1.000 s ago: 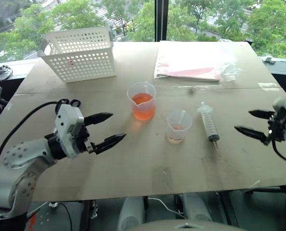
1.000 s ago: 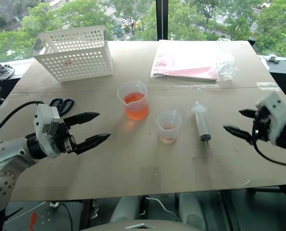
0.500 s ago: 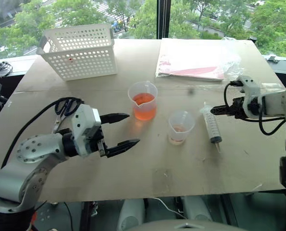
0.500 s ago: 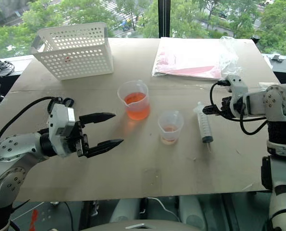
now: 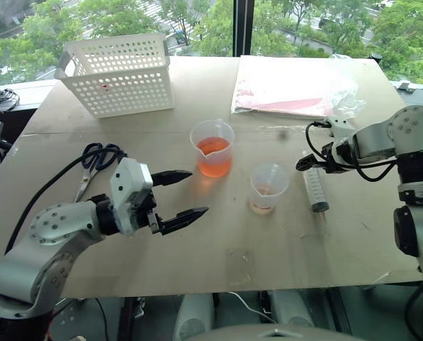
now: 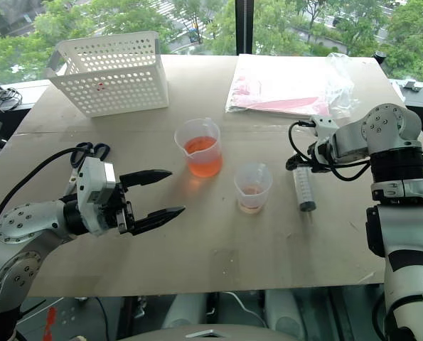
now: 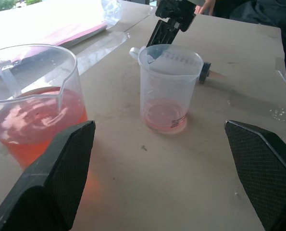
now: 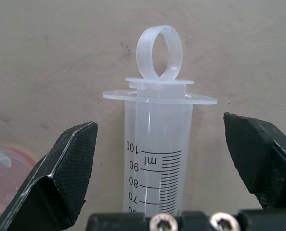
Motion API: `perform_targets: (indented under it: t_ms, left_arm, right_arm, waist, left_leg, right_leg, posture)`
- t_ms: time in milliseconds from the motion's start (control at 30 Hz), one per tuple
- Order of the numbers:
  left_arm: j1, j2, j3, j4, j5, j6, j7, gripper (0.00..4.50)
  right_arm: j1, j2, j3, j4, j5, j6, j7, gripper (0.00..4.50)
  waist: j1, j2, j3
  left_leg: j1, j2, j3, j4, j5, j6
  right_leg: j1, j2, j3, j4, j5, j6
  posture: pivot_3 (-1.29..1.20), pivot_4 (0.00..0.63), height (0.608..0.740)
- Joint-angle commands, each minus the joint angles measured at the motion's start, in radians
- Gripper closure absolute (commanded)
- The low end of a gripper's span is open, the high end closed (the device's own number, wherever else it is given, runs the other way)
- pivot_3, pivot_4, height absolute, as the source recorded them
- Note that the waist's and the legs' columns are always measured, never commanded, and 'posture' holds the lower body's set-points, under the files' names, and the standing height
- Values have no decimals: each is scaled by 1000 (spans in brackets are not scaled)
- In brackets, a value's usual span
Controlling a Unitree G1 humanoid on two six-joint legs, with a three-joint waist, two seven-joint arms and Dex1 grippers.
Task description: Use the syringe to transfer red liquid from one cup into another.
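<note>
The syringe [image 5: 315, 187] lies flat on the table, ring end away from me, right of the smaller cup [image 5: 269, 188]. My right gripper [image 5: 305, 163] is open and points down over the syringe's ring end. In the right wrist view its fingers [image 8: 68, 171] stand apart on either side of the scale-marked barrel [image 8: 157, 159]. The lipped beaker [image 5: 212, 147] holds red liquid [image 5: 212, 161] about halfway up. The smaller cup has an orange tint at its base. My left gripper [image 5: 197, 192] hovers open left of both cups, with nothing between its fingers [image 7: 61, 168].
A white perforated basket [image 5: 119, 74] stands at the back left. Black-handled scissors [image 5: 97, 158] lie just beyond my left gripper. A clear bag over pink sheets [image 5: 289, 89] lies at the back right. The table's front edge [image 5: 232, 284] is close.
My right arm has swung in from the right edge and tipped downward over the syringe's ring end. The left gripper has drifted slightly toward the beaker, still open.
</note>
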Motion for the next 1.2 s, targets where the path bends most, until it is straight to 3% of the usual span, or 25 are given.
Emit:
perform_targets:
  t_ms: [33,167,200,367,467,567,633,733,833,1000,1067,1200]
  left_arm:
    - [5,-4,23,-51,-18,-14,11,0]
    - [11,-6,29,-48,-15,-18,14,0]
    - [12,-6,30,-46,-15,-19,15,0]
    - [8,-16,21,-48,-11,-22,29,0]
    - [-4,-40,29,-44,-21,-22,58,0]
    - [-11,-83,53,-38,-50,-12,112,0]
    - [-7,-104,66,-28,-55,-7,144,0]
    - [-7,-121,96,-9,-68,8,188,0]
    - [-14,-131,147,23,-93,30,241,0]
    - [-93,-124,266,138,-69,34,373,0]
    - [-143,-108,297,183,-66,37,401,0]
    - [-224,-66,320,234,-49,37,424,0]
  right_arm:
    - [11,0,14,-5,-17,6,-5,908]
    - [14,-14,50,-32,-22,6,38,2815]
    - [14,-18,58,-41,-26,6,49,3070]
    - [28,-64,86,-176,-55,3,175,3072]
    - [46,-63,-49,-303,-20,-107,331,3072]
    - [-10,-4,-229,-361,91,-194,458,3072]
    - [-53,33,-258,-414,103,-249,506,3072]
    - [-82,186,-320,-496,75,-489,529,3072]
    - [-100,281,-247,-523,-33,-631,560,3073]
    - [-13,527,-79,-448,-331,-1065,632,3073]
    - [29,537,20,-416,-472,-1201,690,3073]
    - [96,569,83,-394,-566,-1287,715,3073]
  waist:
    - [-1,0,0]
    - [-1,0,-1]
    - [-1,0,-1]
    - [1,0,-1]
    - [1,1,0]
    - [-4,1,0]
    - [-6,1,0]
    - [-5,1,-1]
    - [-4,1,-1]
    - [-4,0,-2]
    - [2,0,-2]
    - [4,0,-2]
  left_leg:
    - [0,0,0,0,0,0]
    - [0,0,0,0,0,0]
    - [0,0,-1,0,0,0]
    - [0,0,-1,0,0,0]
    - [-1,0,-1,0,0,0]
    - [-1,1,-1,0,0,0]
    - [-1,2,-1,0,0,0]
    - [0,4,-2,0,0,0]
    - [1,5,-3,0,0,0]
    - [1,4,-1,1,0,0]
    - [1,4,-2,1,0,0]
    - [-2,0,-2,2,1,-1]
  right_leg:
    - [0,0,0,0,0,0]
    - [0,0,0,0,0,0]
    - [0,0,-1,0,0,0]
    - [0,0,-1,0,0,0]
    - [-1,0,-1,0,0,0]
    - [-1,1,-1,0,0,0]
    - [-1,1,0,1,0,0]
    - [-1,4,-2,1,0,0]
    - [-1,4,-3,2,0,0]
    - [0,3,-2,3,0,0]
    - [-1,3,-3,3,1,0]
    - [-1,-2,-4,2,1,0]
  posture:
    - [0,150,740]
    - [0,150,740]
    - [0,150,740]
    - [0,150,740]
    - [0,150,740]
    - [0,150,740]
    - [0,150,740]
    - [0,150,740]
    - [0,150,740]
    - [0,150,740]
    - [0,150,740]
    - [0,150,740]
